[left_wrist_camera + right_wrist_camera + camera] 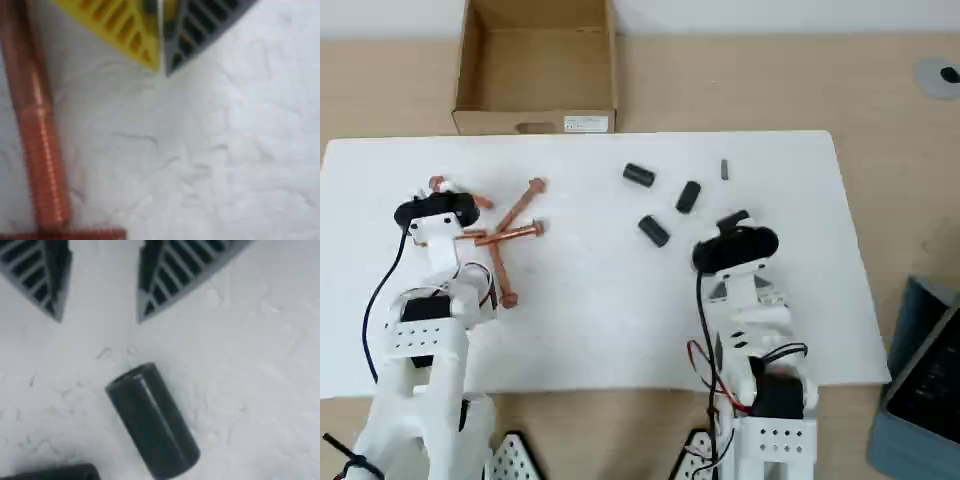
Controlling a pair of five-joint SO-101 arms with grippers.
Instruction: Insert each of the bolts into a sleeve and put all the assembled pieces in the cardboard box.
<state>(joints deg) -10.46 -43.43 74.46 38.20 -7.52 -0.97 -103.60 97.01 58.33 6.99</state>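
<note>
Near the worktop's left edge: left fingers (125, 25) closed tip to tip on nothing, copper bolt (37, 125) lying just beside them. Toward the right edge: right fingers (170, 275) spread apart, empty, black sleeve (150, 425) lying flat just beyond the gap, untouched. By the far edge, cardboard box (510, 120).

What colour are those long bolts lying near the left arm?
Copper, a shiny reddish-orange. The bolts show it best in the left wrist view.
</note>
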